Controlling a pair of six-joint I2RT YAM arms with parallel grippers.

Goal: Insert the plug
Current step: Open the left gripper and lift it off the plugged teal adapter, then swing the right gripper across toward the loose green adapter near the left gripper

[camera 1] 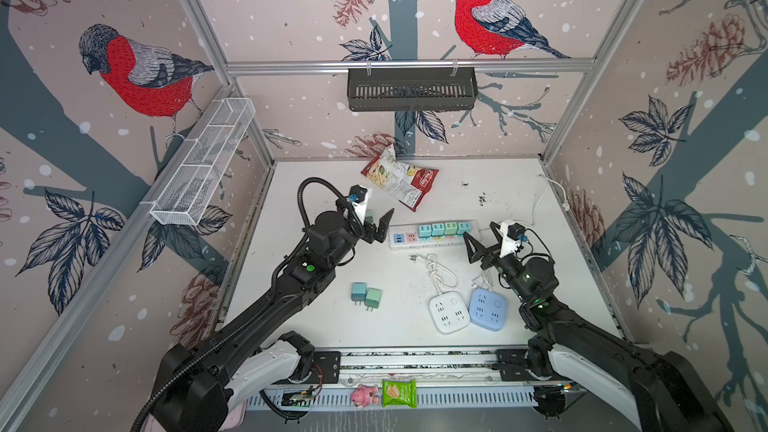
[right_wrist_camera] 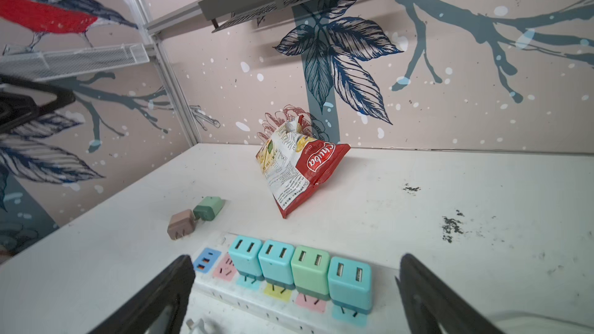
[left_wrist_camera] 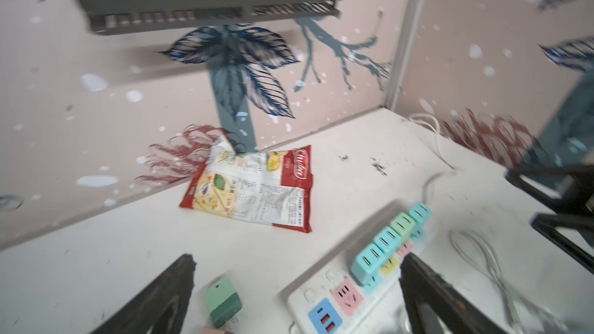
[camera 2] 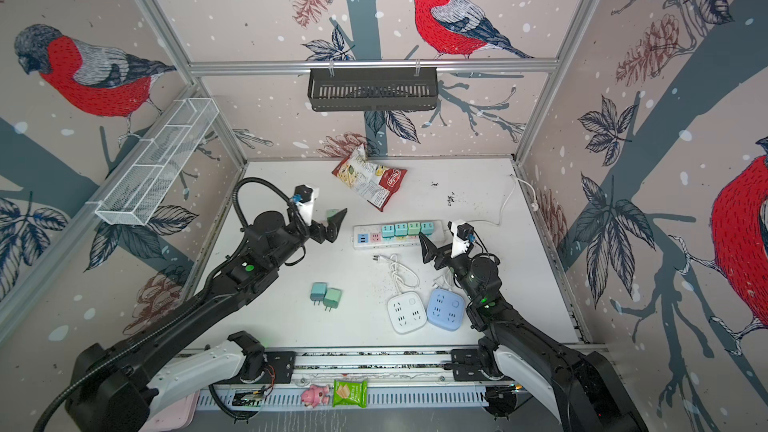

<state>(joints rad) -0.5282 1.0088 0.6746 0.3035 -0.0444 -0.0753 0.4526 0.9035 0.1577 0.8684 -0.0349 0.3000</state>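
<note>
The white power strip point(camera 1: 432, 242) lies mid-table with several teal and green plugs point(right_wrist_camera: 310, 273) standing in its sockets; its pink socket point(left_wrist_camera: 347, 296) near the left end is free. A loose green plug point(left_wrist_camera: 222, 300) lies on the table left of the strip, seen between the fingers of my left gripper point(left_wrist_camera: 299, 258) but not touched. A brown plug point(right_wrist_camera: 181, 224) lies next to it. In both top views my left gripper point(camera 1: 380, 226) hovers open there. My right gripper point(camera 1: 478, 230) stands open over the strip's right end, holding nothing.
A chips bag point(camera 1: 401, 180) lies behind the strip. Two more loose plugs point(camera 1: 365, 295) lie toward the front, left of a white square socket point(camera 1: 449, 312) and a blue one point(camera 1: 489, 308) with a coiled white cable point(camera 1: 436, 270). A black basket point(camera 1: 411, 89) hangs on the back wall.
</note>
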